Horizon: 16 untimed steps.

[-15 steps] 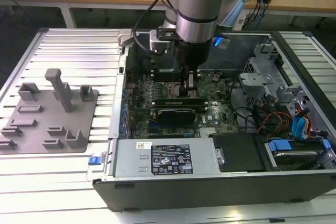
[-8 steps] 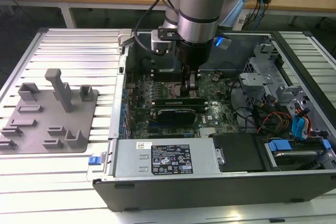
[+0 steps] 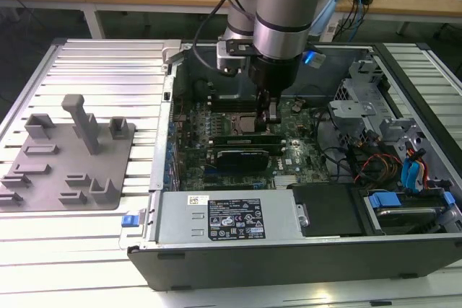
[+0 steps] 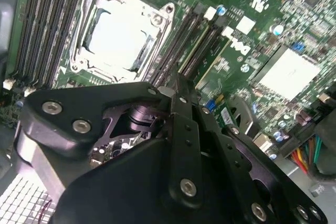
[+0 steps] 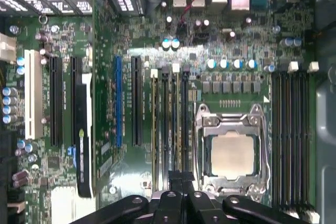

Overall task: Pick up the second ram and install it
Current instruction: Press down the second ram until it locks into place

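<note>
From the exterior view I see the gripper (image 3: pixel 270 115) lowered into the open computer case (image 3: pixel 303 247), over the memory slots (image 5: pixel 170 129) beside the CPU socket (image 5: pixel 232 153). The gripper is shut. The second ram (image 5: pixel 185 124) seems to stand in a slot, its near end hidden.

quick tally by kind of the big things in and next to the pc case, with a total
arm: 1
claw: 1
case: 1
cpu: 1
black card: 1
power supply: 1
grey rack: 1
total: 7
</note>
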{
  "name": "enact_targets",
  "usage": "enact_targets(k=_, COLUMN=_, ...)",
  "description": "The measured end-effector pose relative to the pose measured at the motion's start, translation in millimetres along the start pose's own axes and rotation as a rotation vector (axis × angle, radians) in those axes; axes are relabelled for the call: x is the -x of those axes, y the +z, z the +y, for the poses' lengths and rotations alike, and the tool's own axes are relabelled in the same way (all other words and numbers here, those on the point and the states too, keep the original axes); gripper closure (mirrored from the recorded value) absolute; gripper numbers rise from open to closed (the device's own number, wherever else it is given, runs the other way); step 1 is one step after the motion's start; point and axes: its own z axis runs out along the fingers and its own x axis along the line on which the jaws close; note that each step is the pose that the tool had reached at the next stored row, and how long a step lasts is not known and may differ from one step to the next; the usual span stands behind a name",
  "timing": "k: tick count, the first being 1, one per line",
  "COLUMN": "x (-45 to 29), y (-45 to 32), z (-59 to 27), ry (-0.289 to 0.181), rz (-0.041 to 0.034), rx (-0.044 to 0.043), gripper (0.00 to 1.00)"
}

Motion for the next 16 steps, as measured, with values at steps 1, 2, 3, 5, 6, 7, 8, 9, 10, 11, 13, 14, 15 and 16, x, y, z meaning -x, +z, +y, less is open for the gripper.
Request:
enact_targets(k=1, x=0.0, y=0.0, z=-2.0, ry=0.0, rz=0.0, rx=0.0, gripper=0.92)
enact_targets(k=2, x=0.1, y=0.0, z=-6.1, ry=0.0, rz=-0.0001, rx=0.0, gripper=0.92)
enact_targets(k=3, x=0.2, y=-0.1, z=-11.7, ry=0.0, rz=-0.0001, rx=0.0, gripper=0.92)
enact_targets(k=5, x=0.3, y=-0.2, z=-22.4, ry=0.0, rz=-0.0001, rx=0.0, gripper=0.92)
enact_targets(k=6, x=0.3, y=-0.2, z=-25.1, ry=0.0, rz=-0.0001, rx=0.0, gripper=0.92)
enact_targets(k=7, x=0.3, y=-0.3, z=-28.5, ry=0.0, rz=0.0, rx=0.0, gripper=0.92)
enact_targets(k=8, x=0.4, y=-0.3, z=-30.4, ry=0.0, rz=0.0, rx=0.0, gripper=0.92)
enact_targets(k=9, x=0.4, y=-0.3, z=-31.2, ry=0.0, rz=0.0, rx=0.0, gripper=0.92)
enact_targets(k=10, x=0.4, y=-0.3, z=-31.4, ry=0.0, rz=0.0, rx=0.0, gripper=0.92)
enact_targets(k=11, x=0.3, y=-0.1, z=-31.9, ry=0.0, rz=-0.0001, rx=0.0, gripper=0.92)
enact_targets(k=13, x=0.3, y=3.5, z=-32.8, ry=0.0, rz=-0.0001, rx=0.0, gripper=0.92)
enact_targets(k=14, x=0.3, y=5.3, z=-33.0, ry=0.0, rz=-0.0001, rx=0.0, gripper=0.92)
enact_targets(k=15, x=0.3, y=6.3, z=-33.1, ry=0.0, rz=-0.0001, rx=0.0, gripper=0.92)
enact_targets(k=16, x=0.3, y=7.4, z=-33.1, ry=0.0, rz=-0.0001, rx=0.0, gripper=0.92)
